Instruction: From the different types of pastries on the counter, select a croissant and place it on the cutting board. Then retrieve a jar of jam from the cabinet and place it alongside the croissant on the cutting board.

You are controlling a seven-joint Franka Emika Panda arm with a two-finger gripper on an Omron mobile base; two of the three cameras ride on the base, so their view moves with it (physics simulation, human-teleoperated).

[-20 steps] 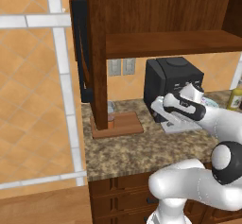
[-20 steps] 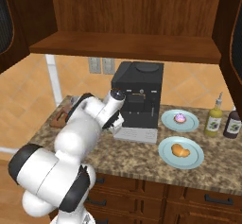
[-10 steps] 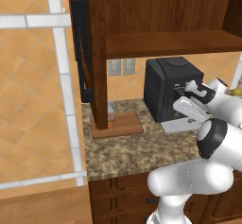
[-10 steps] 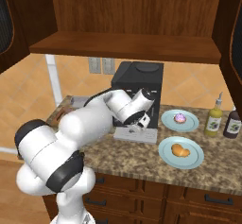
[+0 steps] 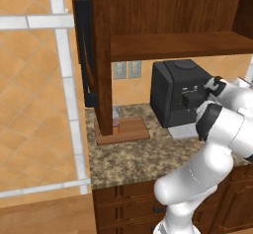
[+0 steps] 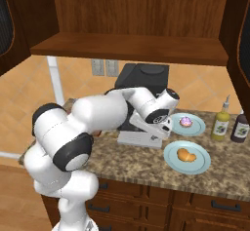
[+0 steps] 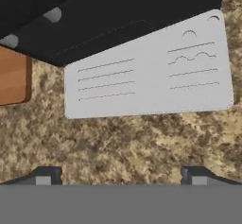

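Two pale blue round plates (image 6: 187, 158) sit at the coffee machine's (image 6: 141, 79) three o'clock, the small golden-orange croissant (image 6: 184, 154) on the nearer; the tool (image 7: 120, 175) (jaws wide, empty) hangs above the speckled granite counter (image 7: 118, 142).

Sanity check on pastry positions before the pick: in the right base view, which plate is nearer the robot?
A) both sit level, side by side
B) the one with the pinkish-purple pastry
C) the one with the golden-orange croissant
C: the croissant sits on the nearer plate, the pinkish-purple pastry behind it.
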